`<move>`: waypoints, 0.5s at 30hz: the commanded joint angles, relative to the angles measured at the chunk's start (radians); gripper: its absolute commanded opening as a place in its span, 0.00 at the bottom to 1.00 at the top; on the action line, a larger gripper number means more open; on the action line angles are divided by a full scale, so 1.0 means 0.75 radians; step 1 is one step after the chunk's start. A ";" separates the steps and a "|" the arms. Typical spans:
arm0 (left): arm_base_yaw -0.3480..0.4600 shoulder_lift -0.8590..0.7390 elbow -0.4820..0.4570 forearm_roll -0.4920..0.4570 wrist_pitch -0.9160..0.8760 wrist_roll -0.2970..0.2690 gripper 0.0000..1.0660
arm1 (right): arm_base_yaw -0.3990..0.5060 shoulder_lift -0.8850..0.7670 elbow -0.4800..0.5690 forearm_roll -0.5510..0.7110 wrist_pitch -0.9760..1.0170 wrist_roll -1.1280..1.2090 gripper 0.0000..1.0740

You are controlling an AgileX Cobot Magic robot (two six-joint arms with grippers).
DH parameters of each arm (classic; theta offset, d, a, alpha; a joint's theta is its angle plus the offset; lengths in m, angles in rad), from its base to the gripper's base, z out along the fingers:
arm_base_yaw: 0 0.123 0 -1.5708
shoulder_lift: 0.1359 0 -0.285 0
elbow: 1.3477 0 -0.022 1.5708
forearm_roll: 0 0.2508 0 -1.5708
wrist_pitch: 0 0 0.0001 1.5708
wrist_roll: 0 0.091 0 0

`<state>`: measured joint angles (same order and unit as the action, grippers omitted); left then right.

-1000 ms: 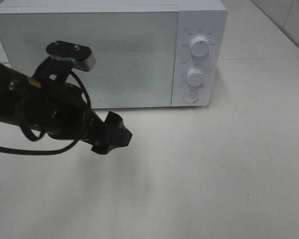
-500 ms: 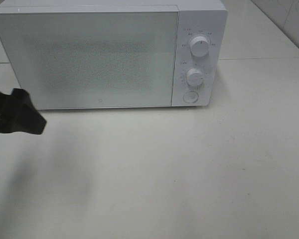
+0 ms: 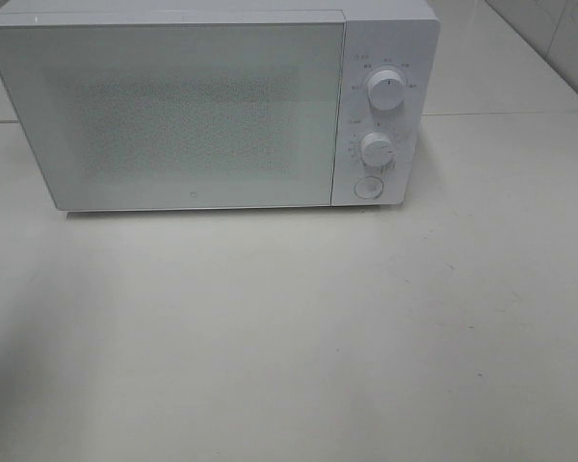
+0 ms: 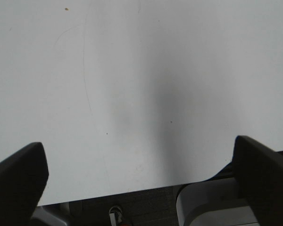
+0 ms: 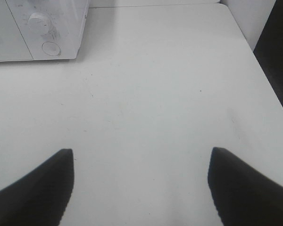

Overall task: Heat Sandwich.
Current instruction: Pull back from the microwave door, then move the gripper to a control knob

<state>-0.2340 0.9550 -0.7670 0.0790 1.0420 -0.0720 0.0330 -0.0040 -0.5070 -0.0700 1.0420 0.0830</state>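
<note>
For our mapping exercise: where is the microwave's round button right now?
In the exterior high view, the round button sits at the microwave's lower right corner, beside the door, below the lower dial.

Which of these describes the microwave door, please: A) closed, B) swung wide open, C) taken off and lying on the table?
A, since the door of the microwave lies flush with the control panel, with no gap showing.
</note>
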 commanded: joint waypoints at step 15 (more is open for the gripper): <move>0.003 -0.568 0.352 -0.052 -0.019 0.079 0.92 | -0.012 -0.036 0.004 0.001 -0.004 0.007 0.70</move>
<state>-0.2340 0.5590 -0.5150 0.0580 1.0260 -0.0190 0.0330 -0.0040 -0.5070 -0.0700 1.0420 0.0830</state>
